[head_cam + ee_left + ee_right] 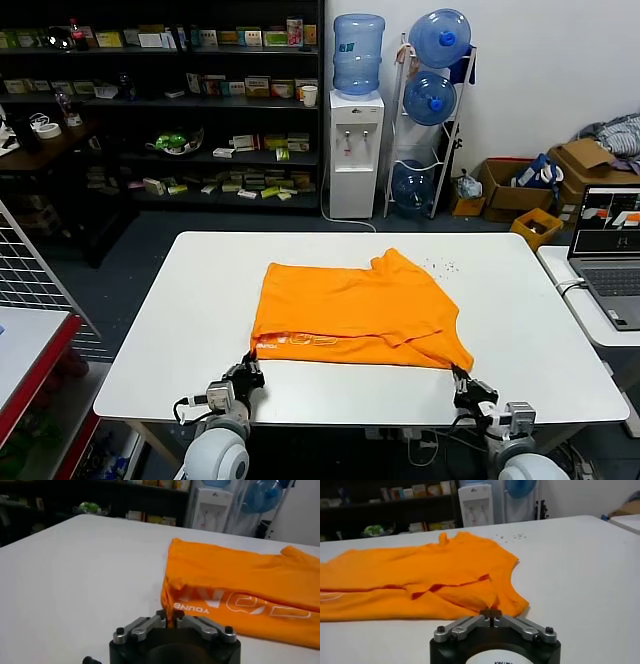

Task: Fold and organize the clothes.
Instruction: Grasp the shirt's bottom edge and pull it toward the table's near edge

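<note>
The orange T-shirt (355,310) lies partly folded across the middle of the white table (160,340), white lettering showing along its near edge. My left gripper (250,368) is at the shirt's near left corner, shut on a pinch of the orange fabric (171,611). My right gripper (462,378) is at the shirt's near right corner, shut on the fabric's tip (492,605). In the left wrist view the lettering (240,602) shows upside down. In the right wrist view the shirt (420,577) spreads away with folds and a sleeve.
A laptop (608,250) sits on a side table at the right. A water dispenser (356,150), a rack of water bottles (432,110), shelves and cardboard boxes (515,185) stand behind the table. A red-edged rack (30,360) is at the left.
</note>
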{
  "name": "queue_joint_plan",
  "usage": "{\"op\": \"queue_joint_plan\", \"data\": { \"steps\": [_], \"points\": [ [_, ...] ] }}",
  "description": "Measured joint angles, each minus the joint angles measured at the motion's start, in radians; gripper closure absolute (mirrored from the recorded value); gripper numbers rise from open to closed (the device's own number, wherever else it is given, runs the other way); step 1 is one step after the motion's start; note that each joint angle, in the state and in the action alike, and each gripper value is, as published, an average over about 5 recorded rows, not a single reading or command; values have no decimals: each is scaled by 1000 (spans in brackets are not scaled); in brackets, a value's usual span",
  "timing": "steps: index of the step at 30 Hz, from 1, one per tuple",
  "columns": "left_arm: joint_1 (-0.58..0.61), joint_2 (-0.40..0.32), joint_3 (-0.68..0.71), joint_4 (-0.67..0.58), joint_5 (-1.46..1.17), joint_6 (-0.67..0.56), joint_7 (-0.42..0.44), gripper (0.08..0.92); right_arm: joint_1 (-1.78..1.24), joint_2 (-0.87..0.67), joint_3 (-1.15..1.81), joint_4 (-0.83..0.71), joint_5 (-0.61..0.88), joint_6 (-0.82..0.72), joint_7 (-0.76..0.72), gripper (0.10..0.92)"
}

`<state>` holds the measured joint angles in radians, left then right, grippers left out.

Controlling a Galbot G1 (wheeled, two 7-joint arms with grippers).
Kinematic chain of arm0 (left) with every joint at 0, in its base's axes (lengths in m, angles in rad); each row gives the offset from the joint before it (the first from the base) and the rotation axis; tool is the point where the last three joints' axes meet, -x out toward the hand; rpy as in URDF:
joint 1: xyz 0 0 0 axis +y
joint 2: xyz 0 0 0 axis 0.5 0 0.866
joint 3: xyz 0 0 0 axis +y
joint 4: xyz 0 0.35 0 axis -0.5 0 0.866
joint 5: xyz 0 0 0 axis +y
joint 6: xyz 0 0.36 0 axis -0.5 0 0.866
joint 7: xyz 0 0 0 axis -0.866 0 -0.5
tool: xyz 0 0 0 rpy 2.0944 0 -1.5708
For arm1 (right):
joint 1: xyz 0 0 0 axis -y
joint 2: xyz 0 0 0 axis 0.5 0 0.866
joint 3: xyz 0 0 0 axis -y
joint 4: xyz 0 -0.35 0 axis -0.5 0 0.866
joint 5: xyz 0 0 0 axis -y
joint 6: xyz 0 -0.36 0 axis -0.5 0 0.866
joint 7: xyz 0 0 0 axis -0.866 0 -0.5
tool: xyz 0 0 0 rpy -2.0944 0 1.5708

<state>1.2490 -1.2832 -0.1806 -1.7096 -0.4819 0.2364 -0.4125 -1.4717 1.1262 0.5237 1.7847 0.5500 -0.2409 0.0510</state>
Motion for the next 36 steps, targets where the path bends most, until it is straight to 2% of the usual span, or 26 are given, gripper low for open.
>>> {"op": "queue_joint_plan", "data": {
  "steps": [3,11,21,24,27,36],
  "points": [
    [8,11,0,-27,-10,7,-10,906,-25,-13,14,32,17,-6,11,901],
    [65,77,-19,-146,-75,39,-42,906,-149,-52,79,150,70,-37,37,901],
    [219,148,-52,-297,-141,58,-55,906,-319,-52,115,257,79,-69,60,892],
    [262,154,-57,-320,-149,61,-54,900,-352,-52,119,276,67,-73,63,836],
    [291,156,-68,-337,-156,64,-51,853,-371,-55,129,292,48,-69,64,749],
    [300,185,-118,-398,-184,70,-39,596,-334,-105,160,334,21,-65,57,489]
  ]
}}
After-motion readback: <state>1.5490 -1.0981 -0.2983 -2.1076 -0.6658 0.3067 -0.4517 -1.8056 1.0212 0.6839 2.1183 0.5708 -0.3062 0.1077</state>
